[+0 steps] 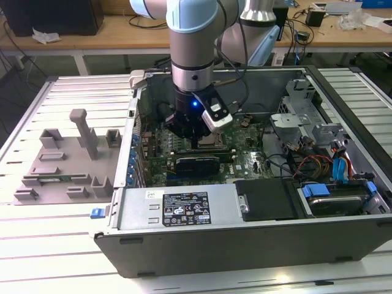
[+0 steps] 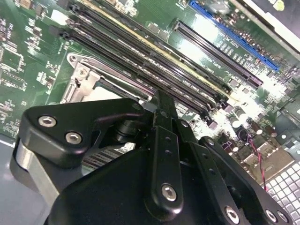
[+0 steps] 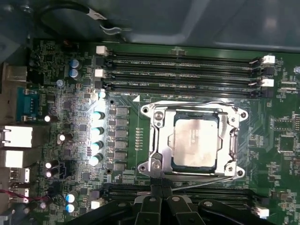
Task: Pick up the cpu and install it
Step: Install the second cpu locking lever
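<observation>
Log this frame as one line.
gripper: fingers together, holding nothing, beside socket | cpu: seated in socket | location: motherboard in case

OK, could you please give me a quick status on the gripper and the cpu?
Gripper low over the motherboard, inside the computer case. Cpu sits in its socket, silver top showing. Nothing lying on it.

hand [image 2: 161, 105] hiding socket [image 2: 86, 86], fingertips unclear

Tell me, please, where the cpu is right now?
In the first wrist view, the cpu lies inside the metal socket frame on the motherboard, between two banks of memory slots.
</observation>
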Robot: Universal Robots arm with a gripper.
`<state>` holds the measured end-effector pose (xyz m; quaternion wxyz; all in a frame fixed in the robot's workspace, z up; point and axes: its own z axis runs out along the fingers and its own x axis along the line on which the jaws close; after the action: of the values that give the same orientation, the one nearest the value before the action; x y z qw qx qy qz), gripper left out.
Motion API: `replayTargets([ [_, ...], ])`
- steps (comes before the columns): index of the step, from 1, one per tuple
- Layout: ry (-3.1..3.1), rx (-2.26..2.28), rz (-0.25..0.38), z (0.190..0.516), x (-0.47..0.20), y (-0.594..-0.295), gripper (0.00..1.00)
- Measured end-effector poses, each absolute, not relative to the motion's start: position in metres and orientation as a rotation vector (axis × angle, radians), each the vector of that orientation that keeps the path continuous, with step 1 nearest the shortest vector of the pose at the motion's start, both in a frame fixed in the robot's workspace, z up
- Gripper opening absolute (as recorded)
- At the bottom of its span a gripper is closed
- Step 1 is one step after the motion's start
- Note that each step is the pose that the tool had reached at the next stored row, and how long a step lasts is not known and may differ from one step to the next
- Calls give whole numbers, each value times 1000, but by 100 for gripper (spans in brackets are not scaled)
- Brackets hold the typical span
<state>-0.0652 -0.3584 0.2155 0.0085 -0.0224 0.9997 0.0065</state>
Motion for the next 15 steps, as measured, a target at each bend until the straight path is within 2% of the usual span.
replayTargets([
  [5,3122,-69,74,213,-67,-366,11],
  [15,3112,-68,221,209,-70,-381,11],
])
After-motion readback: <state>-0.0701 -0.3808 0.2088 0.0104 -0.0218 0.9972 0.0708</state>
